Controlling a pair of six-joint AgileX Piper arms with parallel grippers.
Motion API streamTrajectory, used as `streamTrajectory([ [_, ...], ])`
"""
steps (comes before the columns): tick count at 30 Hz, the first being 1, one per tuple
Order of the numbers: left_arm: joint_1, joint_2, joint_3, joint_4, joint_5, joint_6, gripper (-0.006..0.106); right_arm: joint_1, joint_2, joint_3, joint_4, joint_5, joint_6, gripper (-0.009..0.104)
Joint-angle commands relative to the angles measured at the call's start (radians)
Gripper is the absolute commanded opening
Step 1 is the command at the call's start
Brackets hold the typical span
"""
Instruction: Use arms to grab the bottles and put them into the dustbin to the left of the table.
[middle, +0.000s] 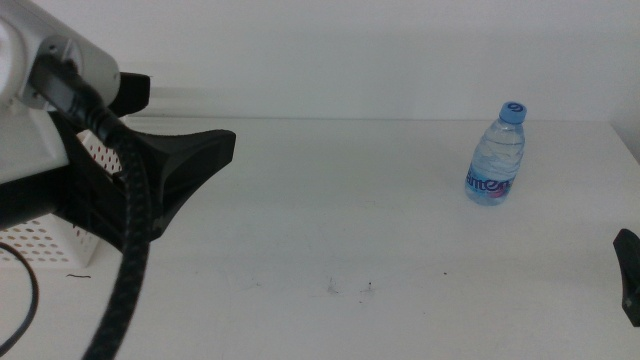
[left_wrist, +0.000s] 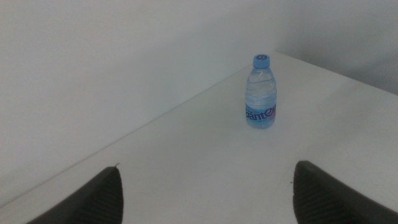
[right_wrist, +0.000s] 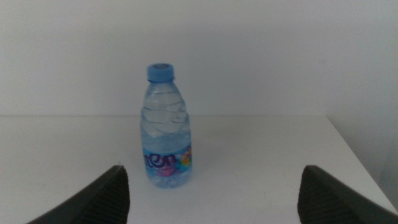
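A small clear water bottle (middle: 497, 157) with a blue cap stands upright at the table's back right. It also shows in the left wrist view as the bottle (left_wrist: 261, 93), far ahead, and closer in the right wrist view as the bottle (right_wrist: 166, 127). My left gripper (middle: 200, 155) hovers over the table's left side, well apart from the bottle; its jaws (left_wrist: 205, 186) are spread open and hold nothing. My right gripper (middle: 627, 270) moves at the right edge, open (right_wrist: 211, 186) and facing the bottle. The white perforated dustbin (middle: 40, 240) sits at far left, mostly hidden behind the left arm.
The white table (middle: 330, 220) carries a few tiny dark specks (middle: 350, 288) near the front middle. A thick black cable (middle: 125, 270) hangs from the left arm. The table's back edge meets a plain white wall.
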Motion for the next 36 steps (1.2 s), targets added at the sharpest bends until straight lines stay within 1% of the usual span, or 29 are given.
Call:
streamTrajectory([
  [1, -0.009, -0.005, -0.001, -0.006, -0.014, -0.007, 0.094, 0.0, 0.066, 0.003, 0.015, -0.096, -0.007, 0.093],
  [7, -0.009, -0.005, -0.001, -0.006, -0.014, -0.007, 0.094, 0.0, 0.211, 0.003, 0.015, -0.287, -0.003, 0.093],
  [9, -0.009, -0.005, -0.001, -0.006, -0.014, -0.007, 0.094, 0.0, 0.251, 0.003, 0.015, -0.333, 0.048, 0.093],
  [12, -0.009, -0.005, -0.001, -0.006, -0.014, -0.007, 0.094, 0.0, 0.317, 0.003, 0.015, -0.345, 0.152, 0.093],
  [17, -0.009, -0.005, -0.001, -0.006, -0.014, -0.007, 0.094, 0.0, 0.43, -0.062, 0.015, -0.345, 0.149, 0.093],
  [19, -0.009, -0.005, -0.001, -0.006, -0.014, -0.007, 0.094, 0.0, 0.472, -0.098, -0.008, -0.345, 0.149, 0.093],
  [25, -0.009, -0.005, -0.001, -0.008, -0.014, -0.007, 0.094, 0.002, 0.602, -0.216, -0.135, -0.341, 0.149, 0.093],
  [28, -0.009, -0.005, -0.001, -0.008, -0.014, -0.007, 0.094, 0.002, 0.666, -0.265, -0.155, -0.337, 0.149, 0.093],
  [34, -0.009, -0.005, -0.001, -0.008, -0.014, -0.007, 0.094, 0.002, 0.786, -0.367, -0.163, -0.337, 0.149, 0.093],
  [36, -0.009, -0.005, -0.001, -0.008, -0.014, -0.007, 0.094, 0.003, 0.815, -0.402, -0.177, -0.337, 0.142, 0.093],
])
